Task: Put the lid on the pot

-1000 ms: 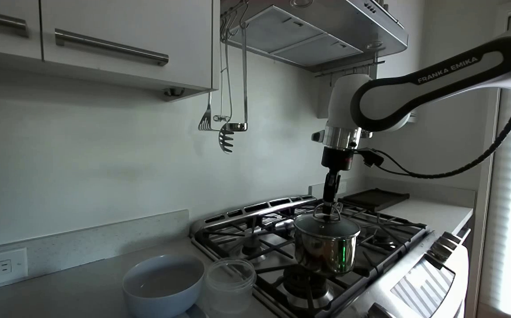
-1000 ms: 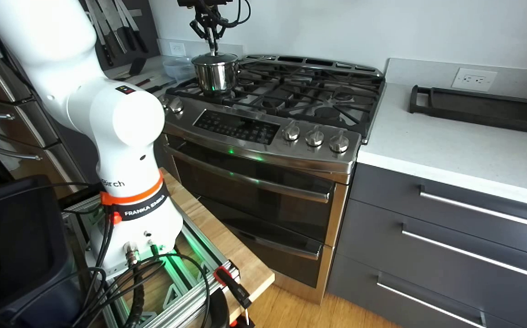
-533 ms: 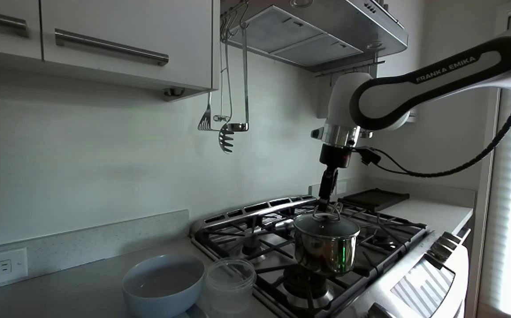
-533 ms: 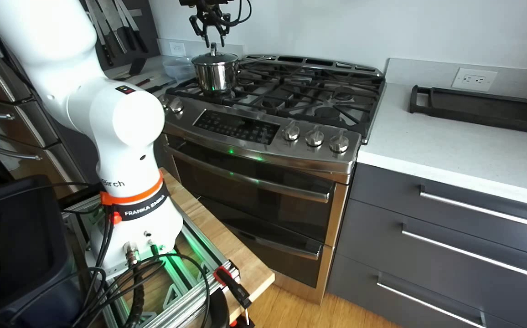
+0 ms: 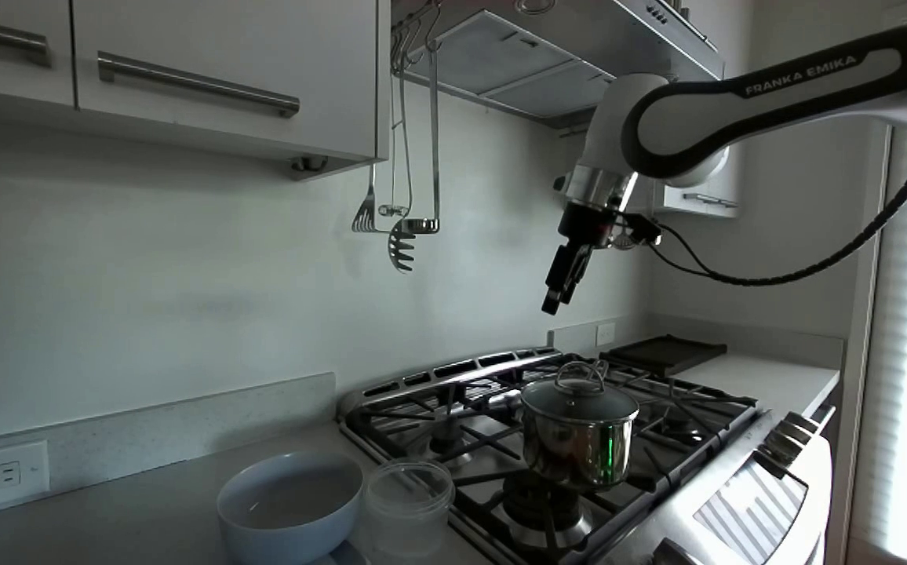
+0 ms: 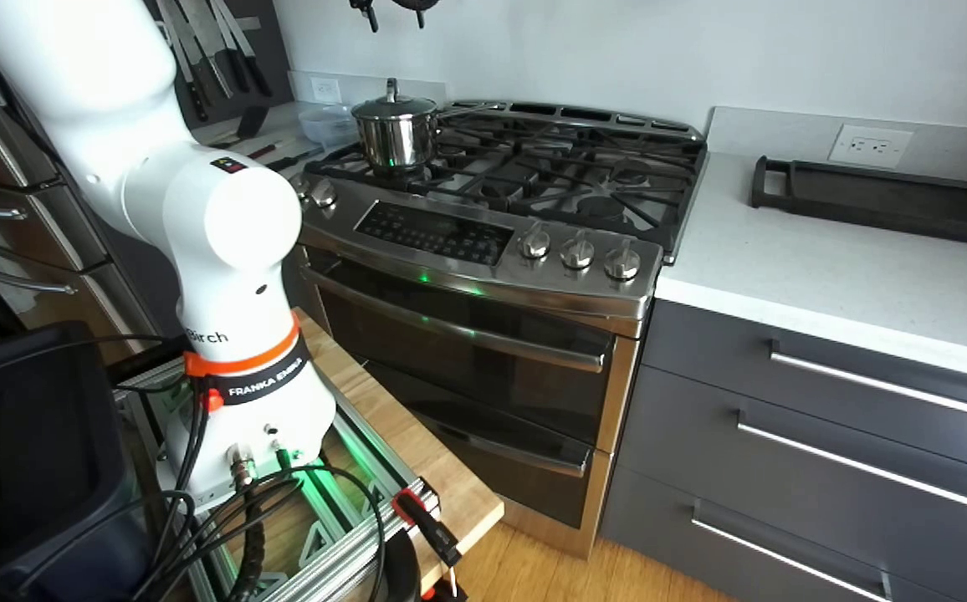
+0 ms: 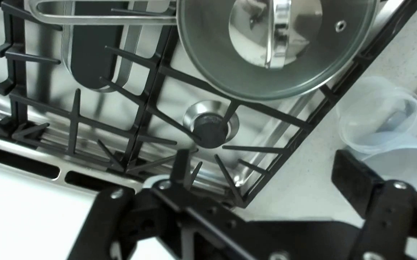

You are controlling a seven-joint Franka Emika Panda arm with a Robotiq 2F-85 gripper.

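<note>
On the stove, the shiny steel pot (image 5: 575, 451) stands upright with the lid (image 5: 579, 404) resting across its rim, level as far as both exterior views show. The lid is dark glass with a metal rim and an arched metal handle. Seen from above in the wrist view, the lid (image 7: 277, 81) covers the pot's mouth, so the pot's inside is hidden. My gripper (image 5: 557, 302) hangs tilted in the air, well above the lid and apart from it. In the wrist view the gripper (image 7: 262, 162) is open, its two fingers wide apart with nothing between them.
Black grates (image 6: 525, 155) surround the pot, and its long handle (image 7: 104, 20) reaches out over them. Beside the stove are a pale bowl (image 5: 289, 510) and a clear tub (image 5: 410, 506). Overhead is the range hood (image 5: 563, 47), with utensils hanging near it. A black griddle (image 6: 893, 196) lies on the counter.
My gripper, at first closed around the lid's handle, has opened, let go and risen well clear, tilting as it went. The lid and pot have stayed in place.
</note>
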